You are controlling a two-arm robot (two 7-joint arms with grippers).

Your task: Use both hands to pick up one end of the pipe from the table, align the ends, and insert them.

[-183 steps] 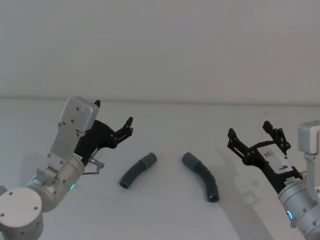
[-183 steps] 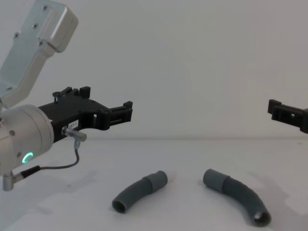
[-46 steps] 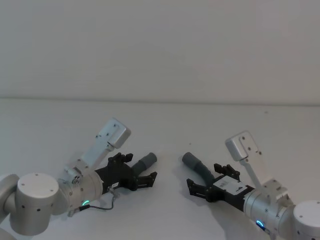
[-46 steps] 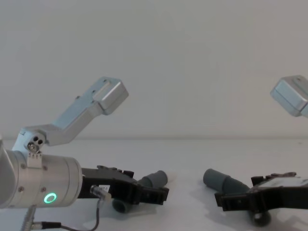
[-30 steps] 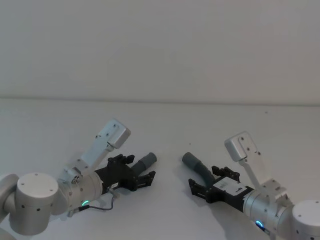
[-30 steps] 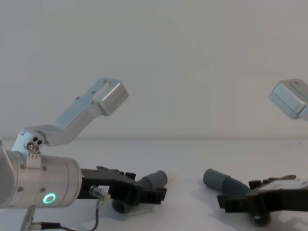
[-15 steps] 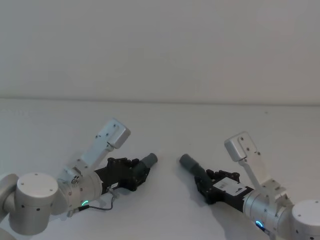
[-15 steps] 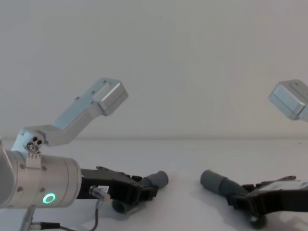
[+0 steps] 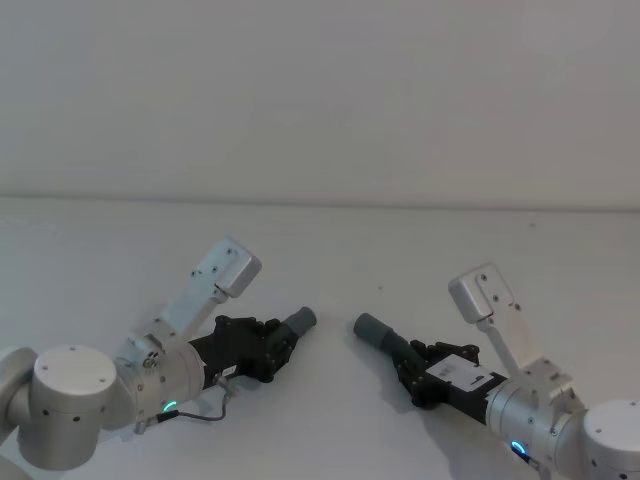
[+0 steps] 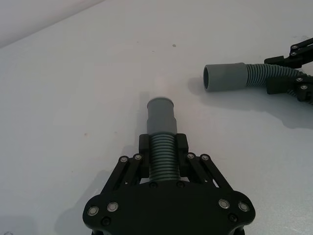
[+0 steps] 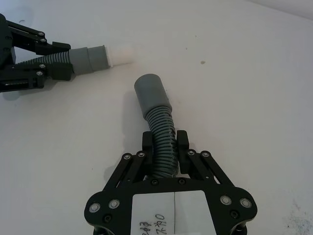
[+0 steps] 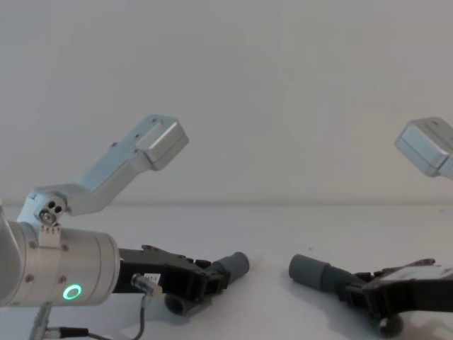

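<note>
Left gripper (image 10: 163,143) and right gripper (image 11: 165,139) have each clamped fingers (image 10: 144,145) onto a pipe piece (image 10: 163,164), collars (image 10: 161,115) facing.

Place: I read this as a robot lab or test bench, a staged set-up and not a home or shop.
Surface: the table (image 9: 330,250) is plain white and matte, spans my whole head view, and carries a few small dark specks (image 11: 202,62).
Backdrop: the wall (image 9: 320,90) is flat off-white and meets the table's far edge in a straight line.
Machinery: I see the silver-grey left arm (image 12: 42,269) with its glowing green ring (image 12: 73,292), and the right arm (image 9: 530,405) with a blue light (image 9: 517,448).
Tooling: the black left gripper (image 10: 163,144) and right gripper (image 11: 165,142) have exposed screws; the right one bears a printed label (image 11: 173,210).
Props: the left pipe piece (image 10: 161,115) and right pipe piece (image 11: 151,95), grey ribbed tubing, each sit clamped in a gripper.
</note>
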